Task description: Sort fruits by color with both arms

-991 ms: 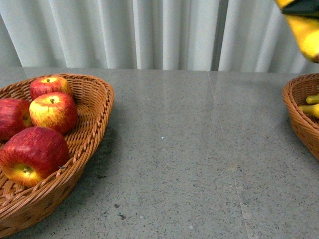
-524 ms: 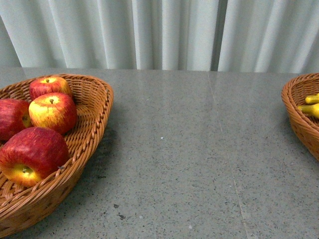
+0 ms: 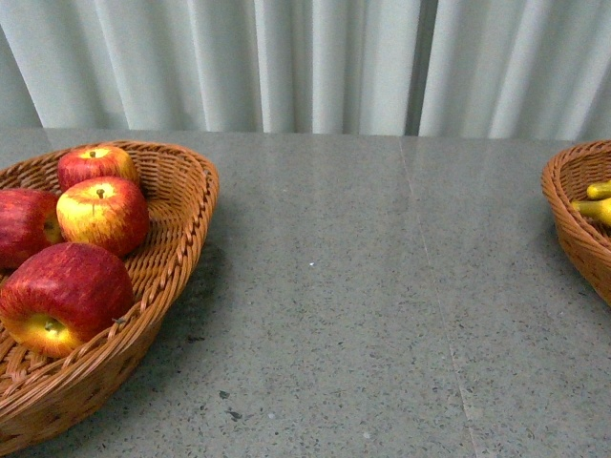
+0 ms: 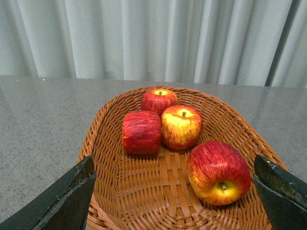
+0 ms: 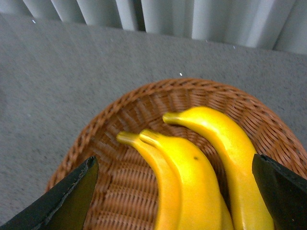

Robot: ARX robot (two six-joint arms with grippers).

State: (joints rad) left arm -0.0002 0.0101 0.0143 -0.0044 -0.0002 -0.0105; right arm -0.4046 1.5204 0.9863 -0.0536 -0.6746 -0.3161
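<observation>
While both jaws stand spread and empty, four apples (image 4: 181, 126) lie in the left basket (image 4: 144, 201) and three bananas (image 5: 192, 177) lie in the right basket (image 5: 110, 139) on the bench (image 3: 363, 315).

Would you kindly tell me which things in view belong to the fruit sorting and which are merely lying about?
Part of the job:
- four red apples in the left basket
- three bananas in the right basket
- left pincer, open
- right pincer, open

Just there:
- grey table
- pale curtain
</observation>
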